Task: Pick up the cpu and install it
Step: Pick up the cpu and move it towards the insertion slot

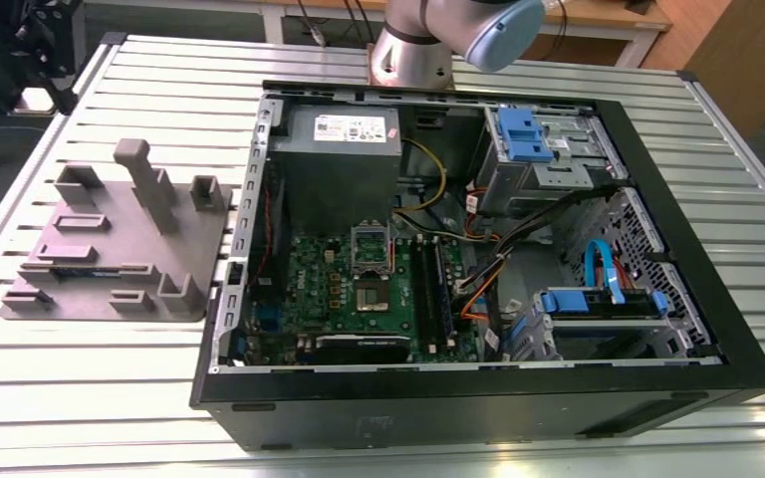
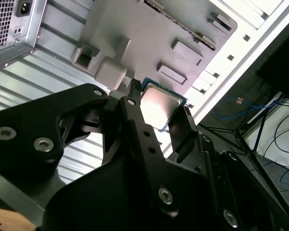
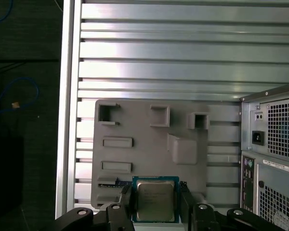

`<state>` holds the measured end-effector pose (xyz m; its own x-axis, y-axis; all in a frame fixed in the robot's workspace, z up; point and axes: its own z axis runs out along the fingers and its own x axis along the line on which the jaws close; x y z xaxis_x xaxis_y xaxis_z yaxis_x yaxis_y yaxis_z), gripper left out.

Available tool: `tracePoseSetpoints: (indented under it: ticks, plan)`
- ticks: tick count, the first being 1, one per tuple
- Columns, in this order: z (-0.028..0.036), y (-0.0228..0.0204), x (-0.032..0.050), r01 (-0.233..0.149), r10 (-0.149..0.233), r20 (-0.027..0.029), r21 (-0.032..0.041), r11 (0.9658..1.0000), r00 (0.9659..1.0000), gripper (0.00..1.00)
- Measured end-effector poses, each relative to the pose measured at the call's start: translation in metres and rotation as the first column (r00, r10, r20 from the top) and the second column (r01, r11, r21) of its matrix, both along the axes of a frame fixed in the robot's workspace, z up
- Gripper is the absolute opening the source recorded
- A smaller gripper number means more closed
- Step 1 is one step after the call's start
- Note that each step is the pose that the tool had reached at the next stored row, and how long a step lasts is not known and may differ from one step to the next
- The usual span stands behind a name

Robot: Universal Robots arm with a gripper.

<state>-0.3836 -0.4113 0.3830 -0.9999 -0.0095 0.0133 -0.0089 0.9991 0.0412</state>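
In both wrist views the cpu (image 3: 155,199) (image 2: 160,102), a small square chip with a shiny silver top and a thin blue-green rim, sits between the black fingers (image 3: 126,204) (image 2: 136,113). My gripper (image 3: 155,204) (image 2: 160,115) is shut on the chip's two opposite edges and holds it in the air above the grey fixture plate (image 3: 149,154) (image 2: 149,33). In the exterior view, the open computer case (image 1: 489,398) lies on the slatted table. Its green motherboard (image 1: 316,274) carries the open socket (image 1: 372,261).
The grey fixture plate (image 1: 117,249) with raised blocks lies at the exterior view's left of the case. A grey power supply (image 1: 343,134), blue drive brackets (image 1: 522,134) and loose cables (image 1: 489,259) fill the case. The case's rear panel (image 3: 272,159) stands close beside the plate. The arm's base (image 1: 416,50) stands behind the case.
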Motion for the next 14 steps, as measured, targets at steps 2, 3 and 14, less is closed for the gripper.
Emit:
tracePoseSetpoints:
  ticks: [2,3,14]
  plan:
    - [0.0000,0.0000,0.0036,0.000,0.000,-0.0005,0.0000,1.0000,1.0000,0.47]
    - [0.0000,0.0000,0.0058,0.000,0.000,-0.0008,0.0000,1.0000,1.0000,0.47]
    - [-0.0001,-0.0032,0.0213,0.005,-0.005,-0.0064,-0.0006,1.0000,1.0000,0.47]
